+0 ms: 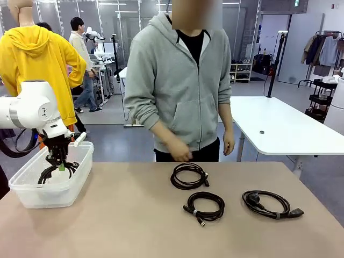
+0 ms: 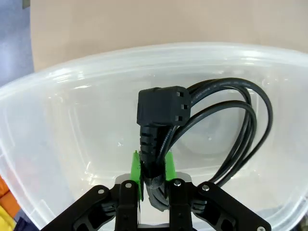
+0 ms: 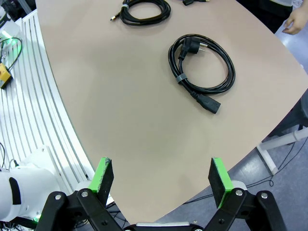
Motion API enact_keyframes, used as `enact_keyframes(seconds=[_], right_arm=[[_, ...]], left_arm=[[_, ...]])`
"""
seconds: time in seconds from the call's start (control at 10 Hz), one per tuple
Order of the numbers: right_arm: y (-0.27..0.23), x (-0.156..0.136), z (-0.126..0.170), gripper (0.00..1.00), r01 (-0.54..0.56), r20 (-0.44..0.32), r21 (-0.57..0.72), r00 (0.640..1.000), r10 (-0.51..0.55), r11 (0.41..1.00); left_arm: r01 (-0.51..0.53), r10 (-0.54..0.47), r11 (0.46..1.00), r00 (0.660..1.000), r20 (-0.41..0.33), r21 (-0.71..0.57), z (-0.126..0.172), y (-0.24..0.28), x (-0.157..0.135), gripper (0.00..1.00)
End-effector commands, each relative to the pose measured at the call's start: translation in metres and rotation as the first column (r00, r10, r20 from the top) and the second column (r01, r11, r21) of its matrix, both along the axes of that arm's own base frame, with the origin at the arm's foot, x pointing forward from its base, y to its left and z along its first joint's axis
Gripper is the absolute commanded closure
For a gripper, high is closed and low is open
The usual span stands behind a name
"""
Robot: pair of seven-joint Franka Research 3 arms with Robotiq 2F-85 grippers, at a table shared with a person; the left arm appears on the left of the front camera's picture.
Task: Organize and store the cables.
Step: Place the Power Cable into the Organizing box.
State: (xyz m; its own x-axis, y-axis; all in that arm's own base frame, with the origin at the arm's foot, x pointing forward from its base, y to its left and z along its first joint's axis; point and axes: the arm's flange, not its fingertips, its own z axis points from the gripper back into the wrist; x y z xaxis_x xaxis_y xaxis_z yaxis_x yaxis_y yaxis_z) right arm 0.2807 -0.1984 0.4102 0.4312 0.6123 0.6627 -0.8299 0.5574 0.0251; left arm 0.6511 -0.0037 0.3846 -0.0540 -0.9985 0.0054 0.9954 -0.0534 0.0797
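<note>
Four cables: one coil gripped inside the bin, three coils lying loose on the table.
Left claw: clenched on the held cable, green pads pressing the cord from both sides just behind its plug.
Bin edges: the clear bin rings this claw. Its rim curves past the fingertips, and its walls stand near on every side.
Room in bin: bare clear floor lies ahead of the pads beside the plug. Whether the loops touch that floor I cannot tell.
Held cable look: thin black cord whose loops swing out ahead of the claw to one side, ending in a blocky angled plug with slots on its face.
Right claw: released, jaws spread wide with nothing between the pads, hovering over the table's edge.
Room at right claw: a broad stretch of bare tabletop ahead of the pads. The rounded table edge sweeps away on both sides.
Nearest coil: well ahead of the right claw, a round black loop bound by a small tie, with a plug at each end.
Middle coil: farther ahead, a tight round loop.
Far coil: beyond both, near the person's hand.
</note>
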Motion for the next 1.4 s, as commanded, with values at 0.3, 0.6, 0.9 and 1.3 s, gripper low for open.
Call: enact_keyframes(seconds=[0.3,0.6,0.9,1.3], right_arm=[[0.002,0.001,0.003,0.00,0.017,-0.005,0.004,1.000,-0.017,1.000],[0.002,0.001,0.003,0.00,0.017,-0.005,0.004,1.000,-0.017,1.000],[0.002,0.001,0.003,0.00,0.017,-0.005,0.004,1.000,-0.017,1.000],[0.002,0.001,0.003,0.00,0.017,-0.005,0.004,1.000,-0.017,1.000]], left_arm=[[-0.004,0.004,1.000,1.000,-0.019,-0.009,0.013,0.005,0.007,0.00],[-0.014,0.013,0.999,1.000,-0.006,-0.029,0.020,0.008,0.002,0.04],[-0.014,0.014,1.000,1.000,0.004,-0.008,0.017,0.007,0.005,0.00],[-0.014,0.014,1.000,1.000,0.004,-0.008,0.017,0.007,0.005,0.00]])
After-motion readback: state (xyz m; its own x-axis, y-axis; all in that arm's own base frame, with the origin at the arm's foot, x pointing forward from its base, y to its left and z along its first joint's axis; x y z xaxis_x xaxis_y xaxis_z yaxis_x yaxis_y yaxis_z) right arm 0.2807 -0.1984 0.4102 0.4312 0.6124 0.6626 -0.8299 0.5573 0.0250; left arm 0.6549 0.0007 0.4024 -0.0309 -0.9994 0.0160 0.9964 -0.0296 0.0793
